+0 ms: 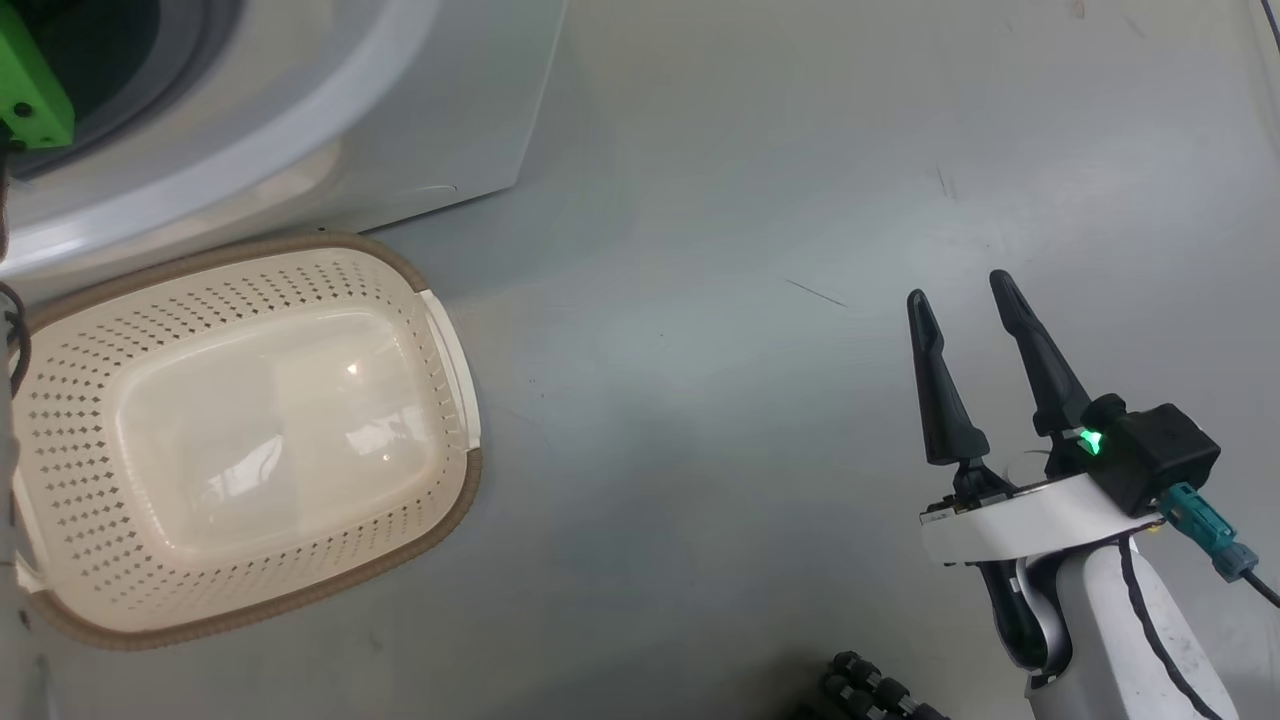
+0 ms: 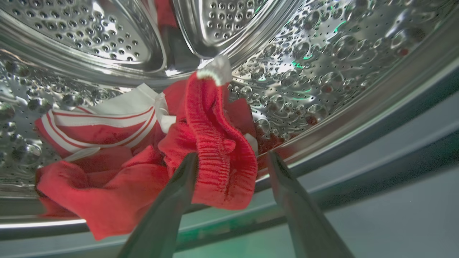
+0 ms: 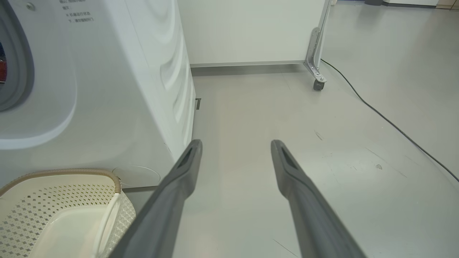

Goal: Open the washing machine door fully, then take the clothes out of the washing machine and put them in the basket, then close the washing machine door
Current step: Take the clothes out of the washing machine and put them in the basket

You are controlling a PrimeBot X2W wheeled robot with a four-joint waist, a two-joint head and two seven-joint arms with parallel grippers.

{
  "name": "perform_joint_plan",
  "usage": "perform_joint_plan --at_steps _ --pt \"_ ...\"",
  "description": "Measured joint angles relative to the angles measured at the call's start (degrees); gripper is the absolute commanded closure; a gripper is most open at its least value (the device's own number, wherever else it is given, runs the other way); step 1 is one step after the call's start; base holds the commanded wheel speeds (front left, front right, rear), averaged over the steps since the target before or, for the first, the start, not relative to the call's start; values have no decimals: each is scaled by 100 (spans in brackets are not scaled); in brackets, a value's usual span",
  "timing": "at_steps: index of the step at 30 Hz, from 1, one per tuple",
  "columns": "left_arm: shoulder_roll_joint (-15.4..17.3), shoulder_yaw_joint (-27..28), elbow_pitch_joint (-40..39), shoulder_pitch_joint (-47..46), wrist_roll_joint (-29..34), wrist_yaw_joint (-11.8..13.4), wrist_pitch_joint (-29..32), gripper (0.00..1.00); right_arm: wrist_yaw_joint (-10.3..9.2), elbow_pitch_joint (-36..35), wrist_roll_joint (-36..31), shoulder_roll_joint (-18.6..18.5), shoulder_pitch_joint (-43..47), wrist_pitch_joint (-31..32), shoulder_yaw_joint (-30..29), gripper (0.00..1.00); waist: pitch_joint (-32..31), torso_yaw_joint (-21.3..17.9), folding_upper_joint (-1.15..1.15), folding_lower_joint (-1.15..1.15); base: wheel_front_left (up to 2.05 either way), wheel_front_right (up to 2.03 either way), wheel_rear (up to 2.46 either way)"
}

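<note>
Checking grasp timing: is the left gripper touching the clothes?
Cannot tell. Left wrist view: the open left gripper straddles the clothes; one finger overlaps red fabric, contact unclear.

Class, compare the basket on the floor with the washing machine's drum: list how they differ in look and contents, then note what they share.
Material: the basket is cream plastic with a brown woven-look rim, while the drum is shiny steel.
Contents: the basket holds nothing, while the drum holds the red clothes.
Shared: both have perforated walls.
</note>
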Motion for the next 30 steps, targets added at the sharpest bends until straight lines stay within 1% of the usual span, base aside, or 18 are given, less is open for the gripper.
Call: perform_joint_plan --at_steps 3,4,5,7,8,13,20,30 --pt "45 38 153 -101 1 10 42 1 0 15 65 4 -84 0 2 0 59 -41 0 0 0 0 0" --pt "65 37 209 -130 2 10 64 14 1 24 88 5 -102 0 2 0 70 -52 0 0 0 0 0" --pt "78 38 260 -157 1 10 78 54 1 37 111 5 -117 0 2 0 79 -59 0 0 0 0 0" --pt "91 35 324 -229 3 11 143 88 1 57 140 7 -140 0 8 0 93 -68 0 0 0 0 0" --pt "107 34 357 -277 9 23 163 100 1 64 157 7 -149 0 12 0 100 -71 0 0 0 0 0" --pt "178 29 472 -447 49 27 202 100 1 91 236 7 -167 0 44 0 128 -92 0 0 0 0 0" --pt "182 -9 620 -548 59 26 179 100 -1 121 250 7 -222 0 40 0 136 -88 0 0 0 0 0" --pt "164 19 646 -567 58 -1 -454 100 -11 194 246 9 -293 0 -93 0 -3 12 0 0 0 0 0"
